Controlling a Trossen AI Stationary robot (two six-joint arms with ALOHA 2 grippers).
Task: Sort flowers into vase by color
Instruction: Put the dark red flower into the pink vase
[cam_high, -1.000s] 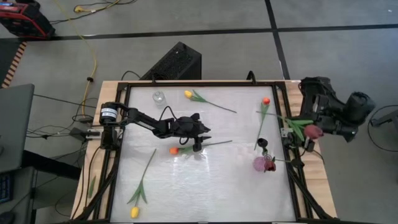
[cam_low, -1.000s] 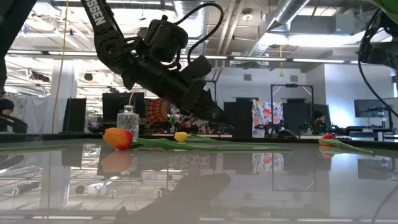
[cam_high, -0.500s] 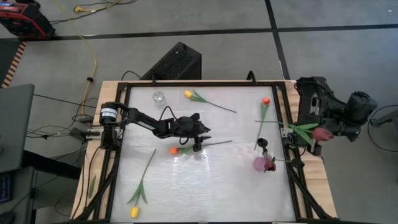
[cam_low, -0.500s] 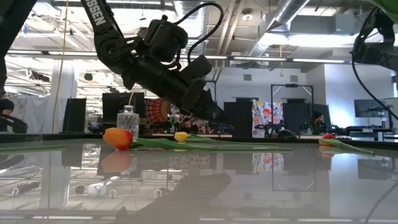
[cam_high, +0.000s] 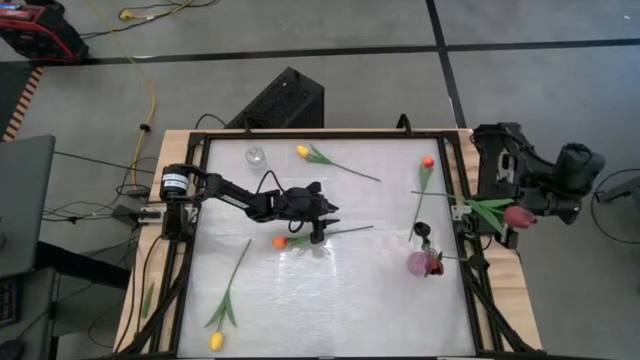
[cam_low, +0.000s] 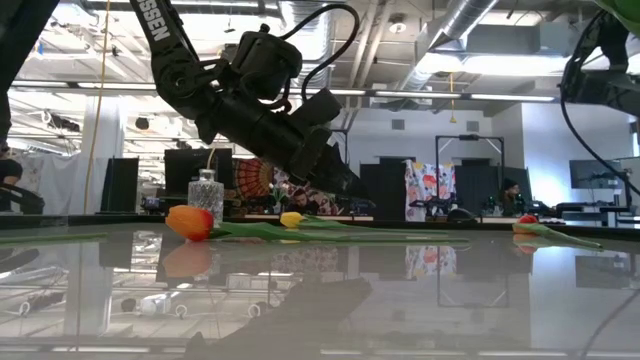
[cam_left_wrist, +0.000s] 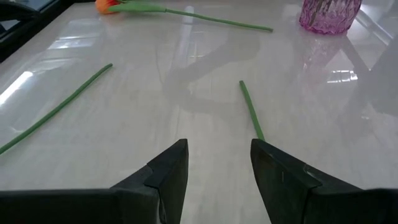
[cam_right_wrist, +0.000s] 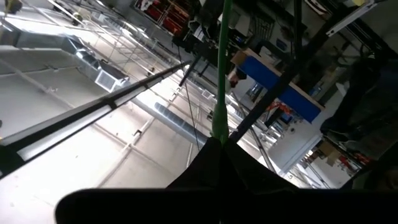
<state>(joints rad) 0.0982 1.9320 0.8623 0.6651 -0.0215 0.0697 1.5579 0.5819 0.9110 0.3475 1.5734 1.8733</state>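
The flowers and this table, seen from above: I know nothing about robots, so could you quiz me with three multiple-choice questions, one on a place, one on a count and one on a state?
1. Where does the pink vase stand?
A. The table's left near corner
B. On the floor
C. Near the table's right edge

2. How many yellow-headed flowers lie on the table?
A. One
B. Two
C. Four

3. What is the left tool doing?
A. Open, holding nothing
B. Shut on the vase
C. Shut on a yellow flower

Answers:
1. C: the vase sits by the right rail.
2. B: one lies at the far edge, the other at the near left corner.
3. A: its fingers stand apart over a flower's stem.
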